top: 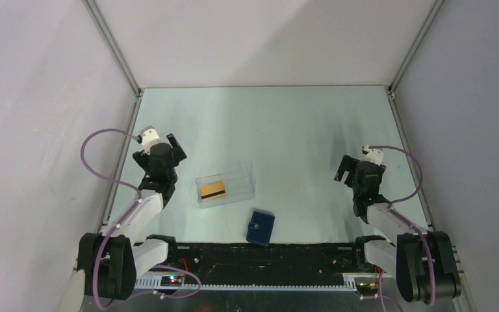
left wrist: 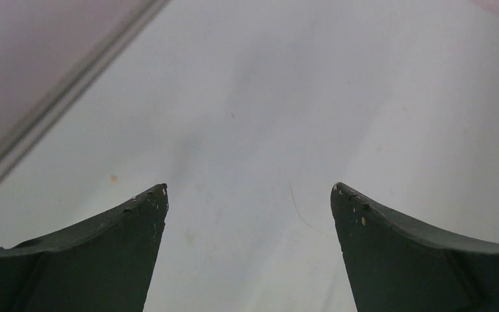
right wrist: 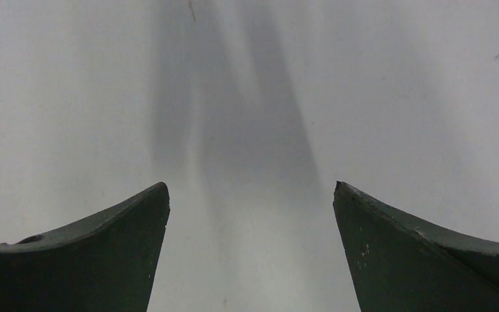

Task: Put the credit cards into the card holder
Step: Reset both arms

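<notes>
With left gripper and right gripper both spread wide and empty, credit cards are noted inside the clear tray, card holder apparently shut just beyond its near-right corner; the holder is best opened first.

Here I am: my left arm and right arm, white links, black joints, a purple cable looping off each. Left gripper fingers: dark green, pointed, tips speckled pale.
</notes>
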